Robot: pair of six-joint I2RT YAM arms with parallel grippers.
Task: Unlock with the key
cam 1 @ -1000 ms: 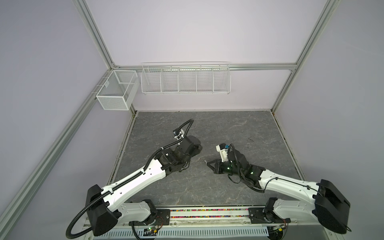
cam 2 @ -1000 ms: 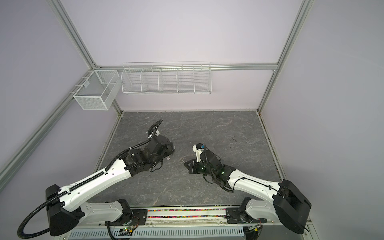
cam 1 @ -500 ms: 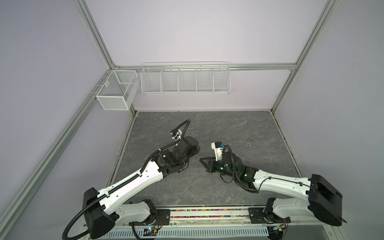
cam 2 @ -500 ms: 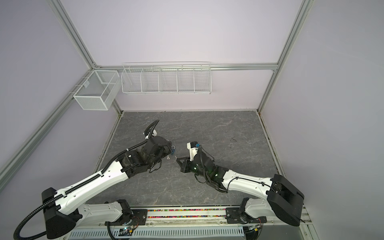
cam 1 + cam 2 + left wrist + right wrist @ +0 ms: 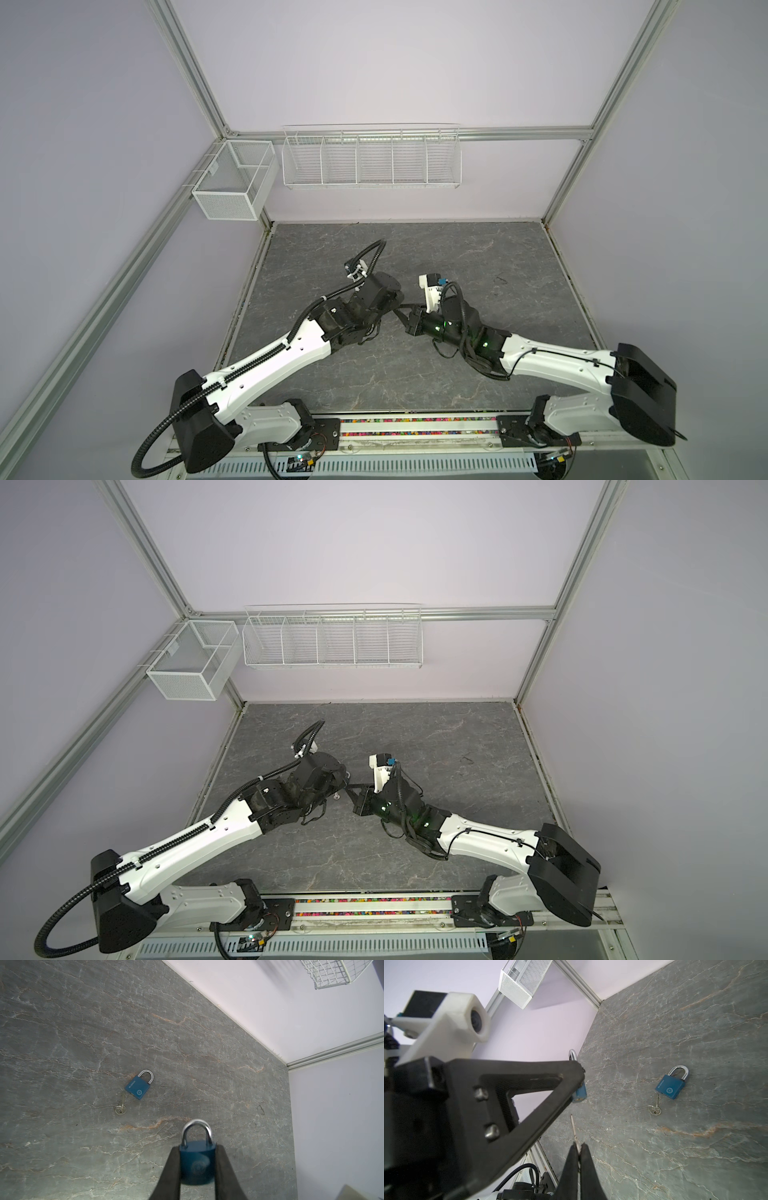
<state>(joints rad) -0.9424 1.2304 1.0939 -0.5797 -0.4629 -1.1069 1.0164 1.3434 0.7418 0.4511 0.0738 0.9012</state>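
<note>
Left pincer point(image 5: 394, 304) and right pincer point(image 5: 401, 309) nearly meet tip to tip in both top views. A second ago they stood apart; the right arm has swung in while the left stayed about where it was. What each carries is hidden there under the wrists.

From the left wrist, the left pincer is clenched on a blue padlock point(image 5: 196, 1164). Its fingers point(image 5: 173, 1167) press the lock's two sides, and the closed shackle point(image 5: 197, 1132) points away from the wrist. Well beyond its tips a second padlock point(image 5: 138, 1086) lies flat with a spare key point(image 5: 120, 1109) at its base; whether that key is inserted I cannot tell.

From the right wrist, the right pincer is clamped on the key point(image 5: 574, 1129). The blade juts ahead of its tips and stops just short of the blue padlock's underside, not yet in. The approach looks finished, so I judge that fine alignment and insertion come next.

Under both pincers lies a grey stone-patterned tabletop point(image 5: 374, 374). Far beyond them, on lilac walls with an aluminium frame, hang a mesh basket point(image 5: 232, 187) and a wire rack point(image 5: 370, 158).
</note>
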